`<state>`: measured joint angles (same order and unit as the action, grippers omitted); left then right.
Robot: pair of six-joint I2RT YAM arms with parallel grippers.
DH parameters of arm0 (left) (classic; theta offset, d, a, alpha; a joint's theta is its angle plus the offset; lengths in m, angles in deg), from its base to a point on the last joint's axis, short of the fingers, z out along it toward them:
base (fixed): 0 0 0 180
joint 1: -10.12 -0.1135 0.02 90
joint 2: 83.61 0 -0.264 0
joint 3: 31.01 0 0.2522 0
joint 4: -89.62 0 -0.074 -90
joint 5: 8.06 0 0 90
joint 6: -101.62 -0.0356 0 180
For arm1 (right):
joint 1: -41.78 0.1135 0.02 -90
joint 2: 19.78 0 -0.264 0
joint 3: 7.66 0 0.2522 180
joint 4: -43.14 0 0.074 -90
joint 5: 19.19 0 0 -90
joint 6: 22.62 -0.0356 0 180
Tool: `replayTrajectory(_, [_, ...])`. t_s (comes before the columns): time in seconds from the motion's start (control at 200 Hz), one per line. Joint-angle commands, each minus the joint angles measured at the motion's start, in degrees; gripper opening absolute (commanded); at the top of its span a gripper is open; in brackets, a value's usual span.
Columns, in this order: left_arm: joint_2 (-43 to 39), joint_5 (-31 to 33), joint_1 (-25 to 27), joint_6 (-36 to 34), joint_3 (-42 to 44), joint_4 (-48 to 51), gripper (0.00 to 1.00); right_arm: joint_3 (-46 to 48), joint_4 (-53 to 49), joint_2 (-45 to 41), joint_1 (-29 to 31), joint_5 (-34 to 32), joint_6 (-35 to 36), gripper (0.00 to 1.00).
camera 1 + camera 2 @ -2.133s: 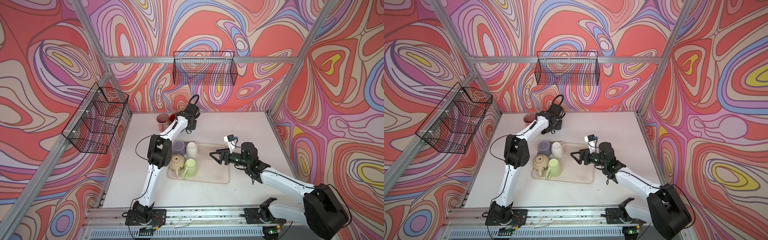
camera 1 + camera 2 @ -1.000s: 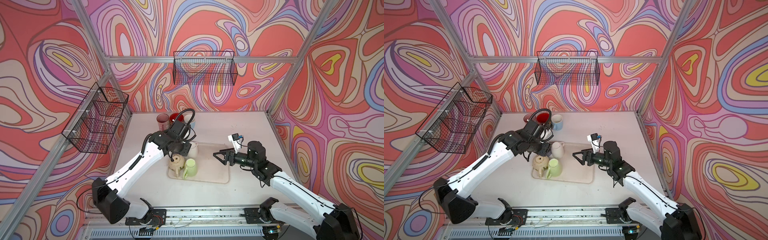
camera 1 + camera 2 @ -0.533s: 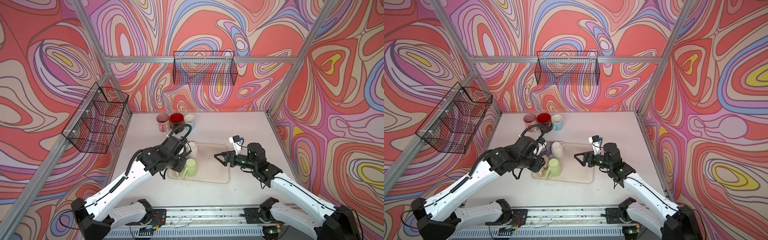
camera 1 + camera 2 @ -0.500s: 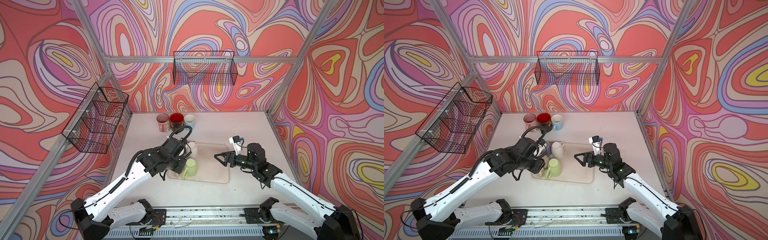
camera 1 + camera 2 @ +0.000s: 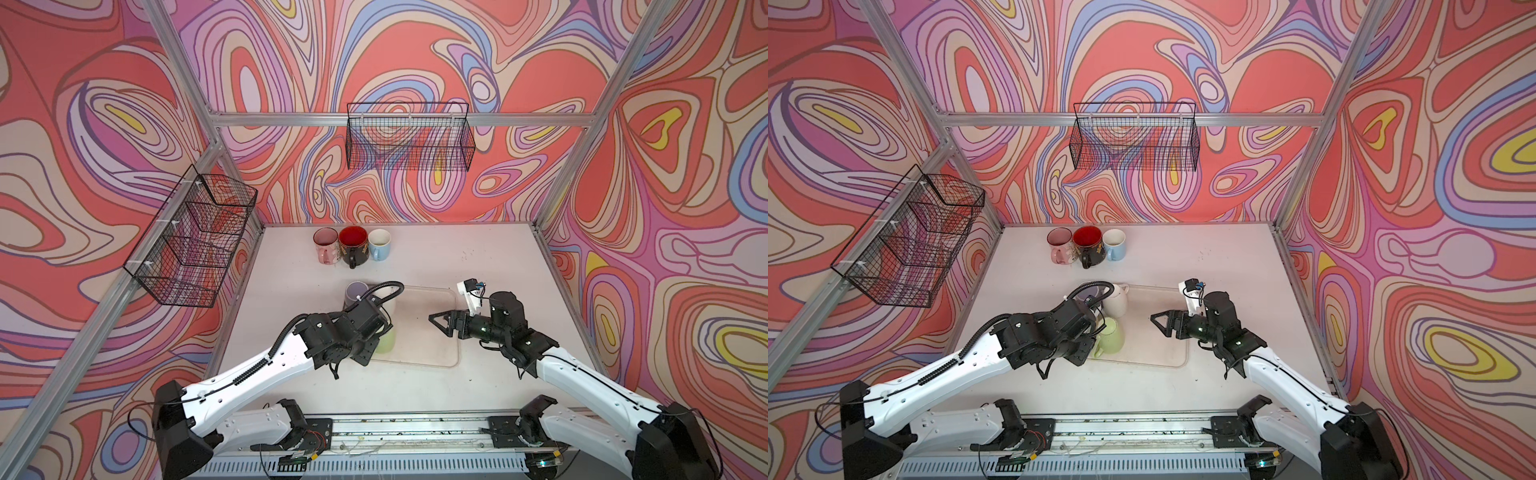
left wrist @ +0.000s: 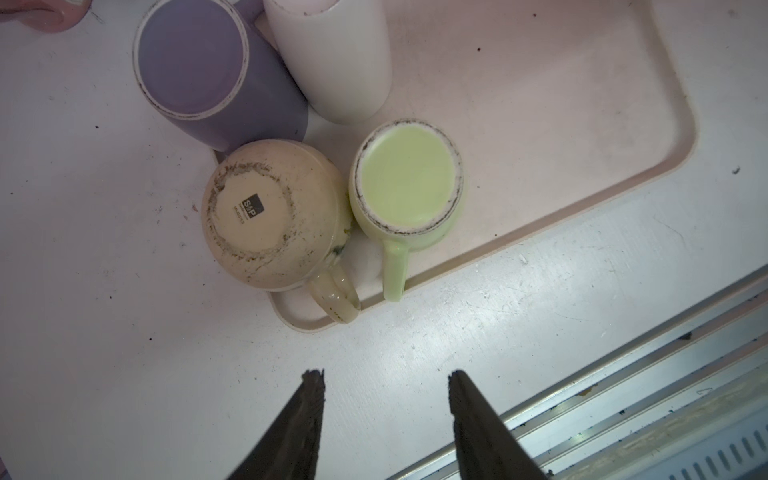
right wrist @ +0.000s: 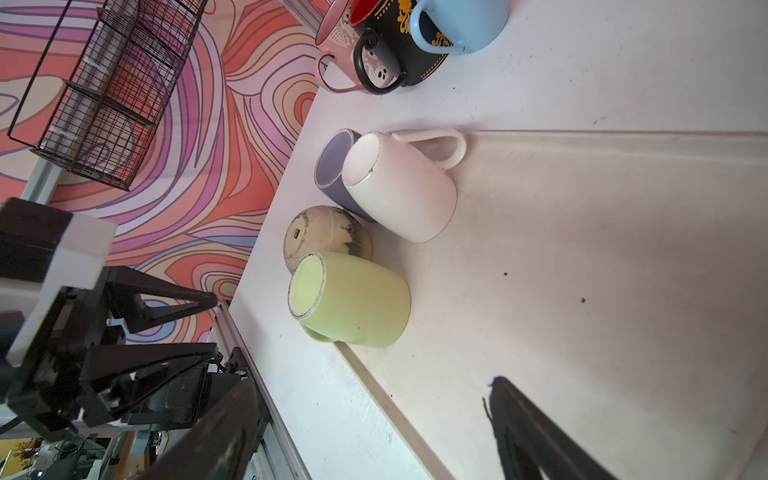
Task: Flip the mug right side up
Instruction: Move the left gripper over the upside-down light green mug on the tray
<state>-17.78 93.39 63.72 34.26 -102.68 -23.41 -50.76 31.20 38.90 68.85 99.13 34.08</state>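
Surveying the tabletop (image 5: pixel 436 257): three upright mugs (image 5: pixel 353 243) stand at 12 o'clock from the tray (image 5: pixel 415 349). Four sit base-up at the tray's 9 o'clock end: purple mug (image 6: pixel 195 70), white mug (image 6: pixel 336 58), cream mug (image 6: pixel 270 212), green mug (image 6: pixel 409 183). Judgement: this turn has not begun, and no mug is gripped. The left claw (image 6: pixel 384 374) hovers raised at about 7 o'clock of the cream and green mugs, half apart and empty. The right claw (image 7: pixel 370 384), at their 3 o'clock, is wide and empty.
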Motion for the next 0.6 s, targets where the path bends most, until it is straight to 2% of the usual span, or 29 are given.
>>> replayTrajectory(0.0, [0.9, 0.8, 0.2, 1.0, 1.0, -3.0, 0.54, 0.3, 2.4, 1.9, 0.2, -0.8, 0.5, 0.89])
replayTrajectory(0.24, [2.7, -1.1, 0.2, 0.2, 2.0, -6.3, 0.54, 0.7, 5.8, 6.3, 0.2, -0.5, -0.2, 0.89])
replayTrajectory(0.591, [3.5, -2.8, 0.2, 0.4, 5.4, -9.2, 0.55, 0.6, 6.5, 8.3, 0.2, -0.5, -0.1, 0.89])
